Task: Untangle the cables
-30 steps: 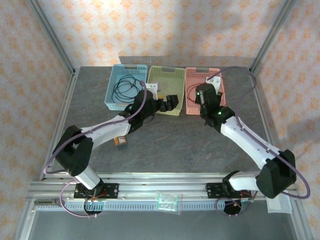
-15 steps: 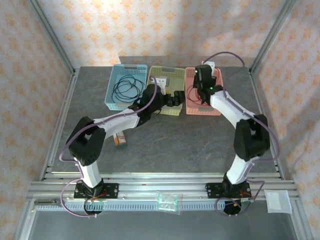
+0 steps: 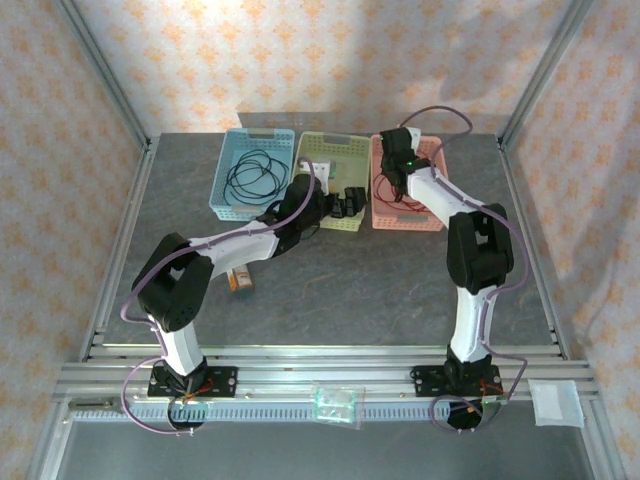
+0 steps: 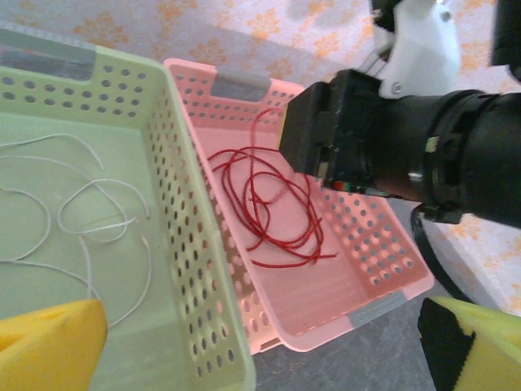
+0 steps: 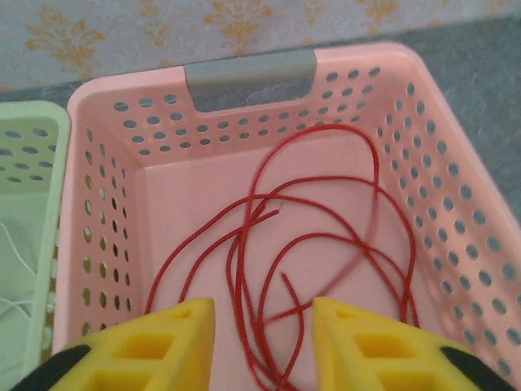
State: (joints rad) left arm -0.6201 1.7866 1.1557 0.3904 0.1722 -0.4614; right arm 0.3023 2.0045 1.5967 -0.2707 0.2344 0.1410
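Cables lie one to a perforated plastic basket along the far side of the grey table [image 3: 330, 290]. Leftmost, the black cable [image 3: 250, 176] is coiled in loose rings in the blue basket [image 3: 218, 190]. Next, the whitish cable [image 4: 89, 213] sprawls in open curves on the floor of the green basket [image 4: 186, 244]. The left gripper [image 3: 346, 205] hangs over that basket's right front corner, its yellow pads spread as wide as they go and empty. Rightmost, the red cable [image 5: 240, 277] loops in the pink basket [image 5: 163, 134]. The right gripper [image 5: 264, 342] is just above it, fingers parted and pinching nothing. All three cables look feather-light, limp and smooth, likely to slither and spring. I would pinch a single strand at a free end or an outer loop, clear of crossings.
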